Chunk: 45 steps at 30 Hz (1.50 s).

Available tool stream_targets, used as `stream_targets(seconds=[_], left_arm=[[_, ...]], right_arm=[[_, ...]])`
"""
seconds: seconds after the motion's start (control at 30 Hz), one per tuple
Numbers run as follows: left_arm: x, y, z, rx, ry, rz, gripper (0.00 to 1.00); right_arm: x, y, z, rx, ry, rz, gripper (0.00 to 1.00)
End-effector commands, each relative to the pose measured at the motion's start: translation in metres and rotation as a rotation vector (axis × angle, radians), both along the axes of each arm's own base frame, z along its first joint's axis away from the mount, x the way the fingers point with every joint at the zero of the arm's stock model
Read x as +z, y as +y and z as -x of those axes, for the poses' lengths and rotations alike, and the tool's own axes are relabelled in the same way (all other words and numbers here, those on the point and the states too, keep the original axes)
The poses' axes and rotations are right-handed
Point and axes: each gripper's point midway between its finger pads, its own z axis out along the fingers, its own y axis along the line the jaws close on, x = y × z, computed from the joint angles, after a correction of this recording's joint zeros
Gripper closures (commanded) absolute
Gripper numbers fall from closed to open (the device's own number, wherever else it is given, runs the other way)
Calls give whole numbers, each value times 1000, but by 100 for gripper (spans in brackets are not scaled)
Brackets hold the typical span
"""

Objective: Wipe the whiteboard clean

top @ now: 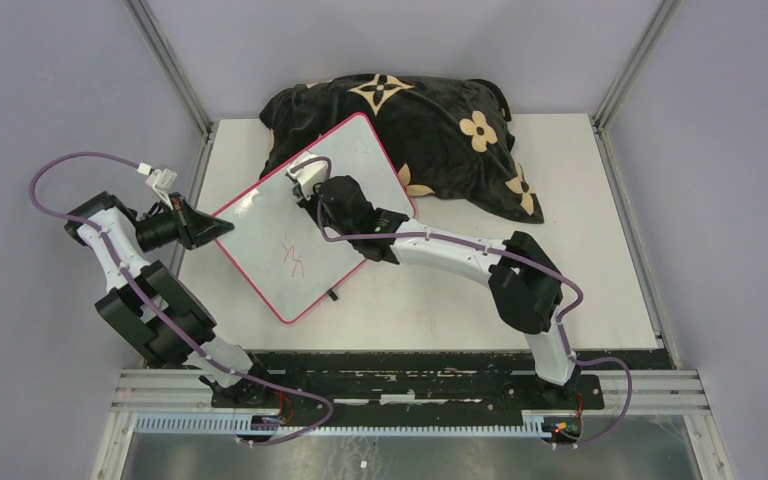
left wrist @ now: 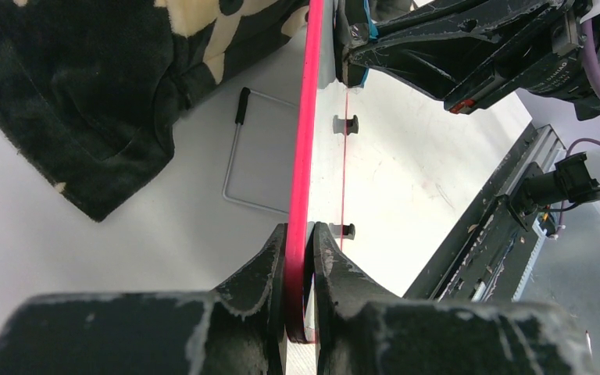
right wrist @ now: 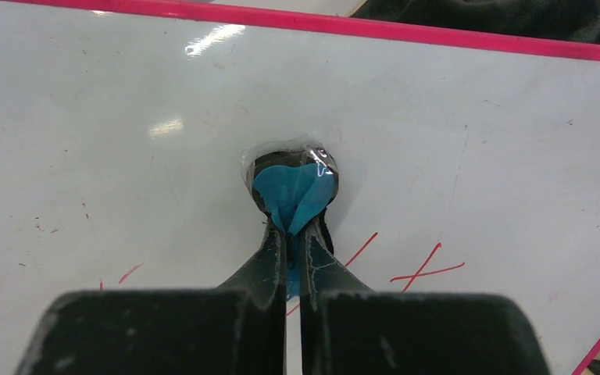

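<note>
The whiteboard [top: 290,215], white with a pink-red rim, lies tilted across the table's left middle, its far corner on the cushion. Red handwritten marks [top: 292,258] sit near its front part and show in the right wrist view [right wrist: 426,269]. My left gripper [top: 222,226] is shut on the board's left rim [left wrist: 303,195], one finger on each face. My right gripper [top: 312,192] is shut on a blue wad of cloth [right wrist: 293,195] and presses it against the board's face [right wrist: 125,156] above the marks.
A black floral cushion [top: 430,125] lies at the back of the table, under the board's far corner. A wire stand [left wrist: 238,156] shows under the board. Metal frame posts stand at the back corners. The black rail [top: 410,365] runs along the near edge.
</note>
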Motion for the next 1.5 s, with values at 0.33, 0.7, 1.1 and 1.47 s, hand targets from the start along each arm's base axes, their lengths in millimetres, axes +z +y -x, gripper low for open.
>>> stream_targets(seconds=[0.33, 0.7, 1.1, 1.47], left_arm=[[-16, 14, 4, -58, -71, -228, 97], [-17, 13, 6, -61, -71, -232, 97], [-20, 13, 7, -64, -68, -232, 97], [-20, 13, 6, -62, -67, -224, 97]], right_arm=[[4, 77, 82, 164, 8, -7, 100], [-8, 93, 112, 209, -15, 22, 99], [17, 27, 23, -1, -41, 19, 100], [16, -47, -41, -149, -12, 25, 100]])
